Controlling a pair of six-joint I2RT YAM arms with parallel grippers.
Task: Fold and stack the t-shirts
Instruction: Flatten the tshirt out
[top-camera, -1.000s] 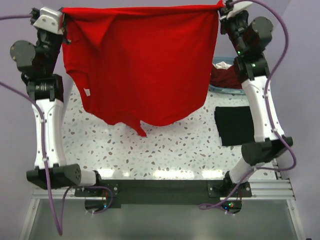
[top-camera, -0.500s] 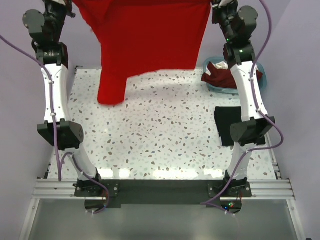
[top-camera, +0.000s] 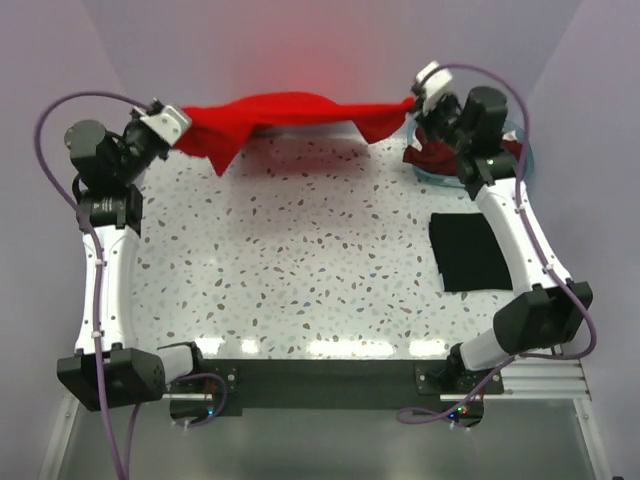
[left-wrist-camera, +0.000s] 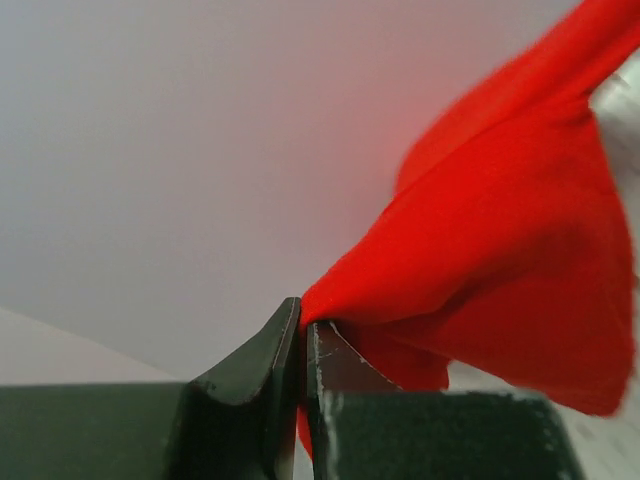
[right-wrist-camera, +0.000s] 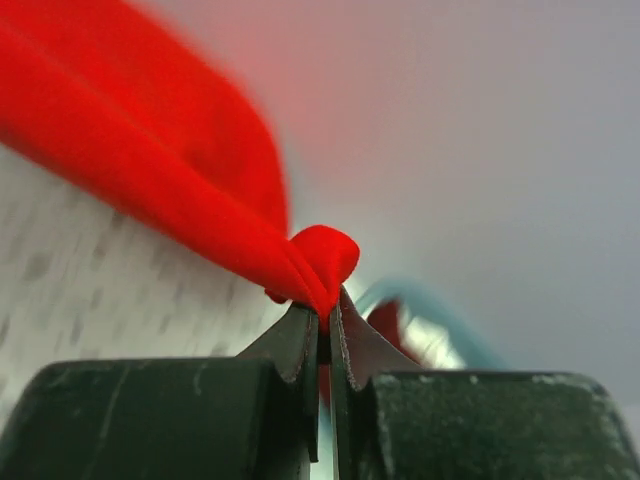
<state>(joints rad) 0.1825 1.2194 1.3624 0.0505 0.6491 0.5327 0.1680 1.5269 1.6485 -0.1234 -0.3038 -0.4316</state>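
Note:
The bright red t-shirt (top-camera: 285, 112) hangs stretched between my two grippers along the table's far edge, well above the tabletop. My left gripper (top-camera: 183, 131) is shut on its left corner, seen in the left wrist view (left-wrist-camera: 302, 318) with red cloth (left-wrist-camera: 500, 250) spreading right. My right gripper (top-camera: 412, 103) is shut on its right corner; the right wrist view (right-wrist-camera: 325, 312) shows a bunched knot of red cloth (right-wrist-camera: 200, 170) between the jaws. A folded black t-shirt (top-camera: 470, 251) lies flat at the right. The dark maroon t-shirt (top-camera: 440, 158) sits crumpled in the basket.
The light blue plastic basket (top-camera: 524, 150) stands at the far right corner, partly behind my right arm. The speckled tabletop (top-camera: 300, 260) runs from the red shirt to the near edge. Purple walls close in on the far and both sides.
Both grippers have come down with the red t-shirt. It hung high and spread in front of the camera; now it is lower, but still well above the table.

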